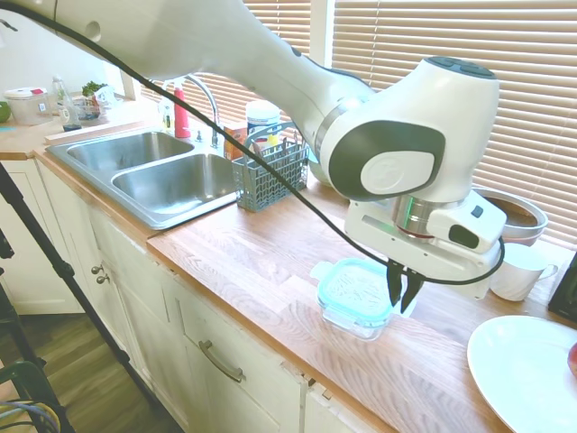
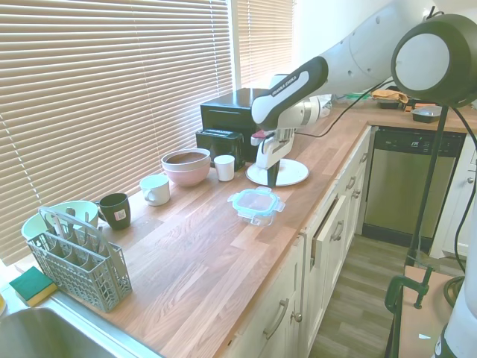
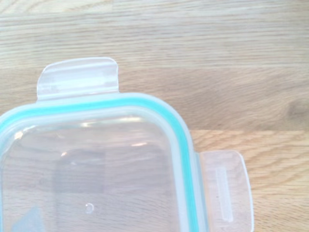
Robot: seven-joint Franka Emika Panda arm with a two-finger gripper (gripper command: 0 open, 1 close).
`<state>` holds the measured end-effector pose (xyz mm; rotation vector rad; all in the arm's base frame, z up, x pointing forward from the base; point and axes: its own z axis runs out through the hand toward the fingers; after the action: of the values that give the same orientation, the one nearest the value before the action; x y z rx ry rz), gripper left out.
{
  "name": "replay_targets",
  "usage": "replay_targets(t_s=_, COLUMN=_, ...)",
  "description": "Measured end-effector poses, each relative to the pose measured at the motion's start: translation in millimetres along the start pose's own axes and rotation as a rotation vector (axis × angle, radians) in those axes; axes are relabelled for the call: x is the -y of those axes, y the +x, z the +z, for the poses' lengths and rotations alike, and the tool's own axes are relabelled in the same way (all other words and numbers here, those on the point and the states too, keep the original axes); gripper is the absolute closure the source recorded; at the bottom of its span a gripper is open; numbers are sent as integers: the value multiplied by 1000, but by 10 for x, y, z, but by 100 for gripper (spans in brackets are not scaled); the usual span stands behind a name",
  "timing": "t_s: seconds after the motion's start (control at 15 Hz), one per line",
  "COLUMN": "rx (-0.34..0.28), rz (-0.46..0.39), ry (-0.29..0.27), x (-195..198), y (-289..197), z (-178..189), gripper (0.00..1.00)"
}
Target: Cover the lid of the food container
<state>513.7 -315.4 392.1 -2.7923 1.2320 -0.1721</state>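
Note:
The lid (image 1: 352, 289), clear with a teal rim, lies flat on top of the small glass food container (image 1: 356, 322) on the wooden counter. The second exterior view shows the lid (image 2: 256, 201) on the container (image 2: 258, 215) near the counter's front edge. One corner of the lid (image 3: 96, 159) fills the wrist view, with two clear snap tabs sticking out. My gripper (image 1: 402, 304) hangs just beside the container's right edge, its dark fingers shut with nothing between them. From the other side the gripper (image 2: 272, 179) is slightly above the counter, between the container and the plate.
A big white plate (image 1: 527, 374) lies to the right. A white cup (image 1: 518, 271) and a pink bowl (image 1: 518, 216) stand behind the gripper. A grey utensil rack (image 1: 270, 171) and the double sink (image 1: 162, 171) are to the left. A black appliance (image 2: 231, 119) stands by the blinds.

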Motion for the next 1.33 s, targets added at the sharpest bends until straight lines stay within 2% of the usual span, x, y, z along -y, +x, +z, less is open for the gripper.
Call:
replay_targets(t_s=0.2, rx=-12, rz=0, ry=8, x=7, y=-2, z=-71, gripper=100)
replay_targets(t_s=0.6, rx=-60, rz=-44, ry=42, x=218, y=-249, z=-553, gripper=100)
replay_targets(t_s=1.0, rx=-115, rz=-133, ry=7, x=930, y=-1088, z=-1036, gripper=100)
replay_targets(t_s=1.27, rx=-107, rz=-135, ry=4, x=936, y=-1107, z=-1025, gripper=100)
replay_targets(t_s=1.33, rx=-103, rz=-136, ry=2, x=938, y=-1118, z=-1008, gripper=0)
